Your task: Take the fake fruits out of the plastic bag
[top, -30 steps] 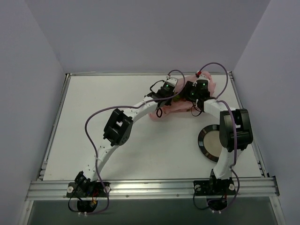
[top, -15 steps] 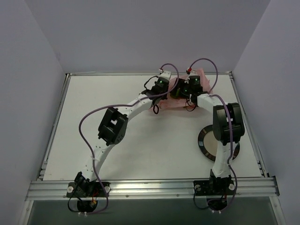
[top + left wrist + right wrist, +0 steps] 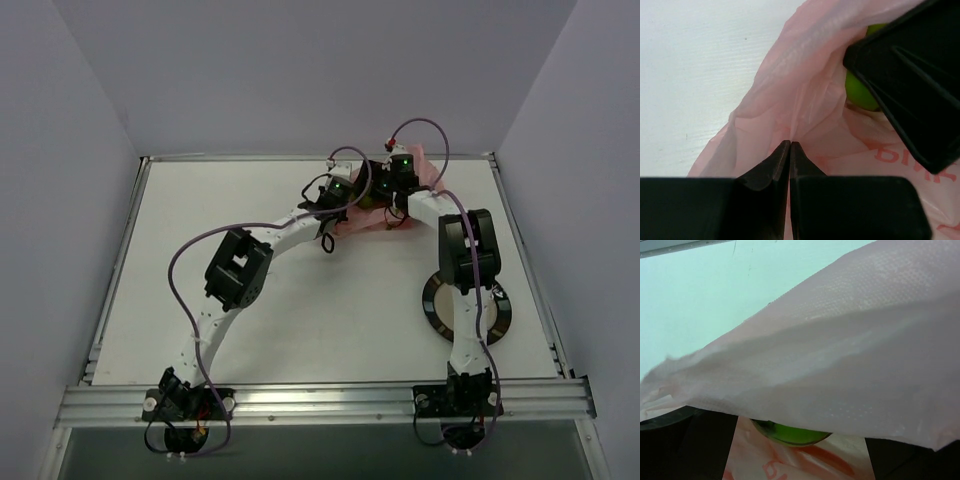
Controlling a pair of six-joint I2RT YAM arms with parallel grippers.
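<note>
The pink plastic bag (image 3: 372, 217) lies bunched at the back of the table, mostly under both wrists. My left gripper (image 3: 352, 196) is shut, pinching a fold of the bag's film (image 3: 790, 125). My right gripper (image 3: 385, 190) is open and reaches into the bag's mouth. In the right wrist view its fingertips are hidden under a raised sheet of bag (image 3: 840, 350), and the bright green round fruit (image 3: 790, 432) sits between the fingers without touching them. The green fruit (image 3: 859, 94) also shows in the left wrist view, beside the right gripper's black finger (image 3: 910, 75). The grape bunch and the mango-like fruit are hidden.
A round black-rimmed plate (image 3: 437, 308) lies on the white table at the right, partly covered by the right arm. The table's back rim (image 3: 250, 157) runs just behind the bag. Purple cables loop above both wrists.
Both wrists have moved slightly left. The bag is now more bunched and less spread out. The right arm's elbow has swung left over the plate.
</note>
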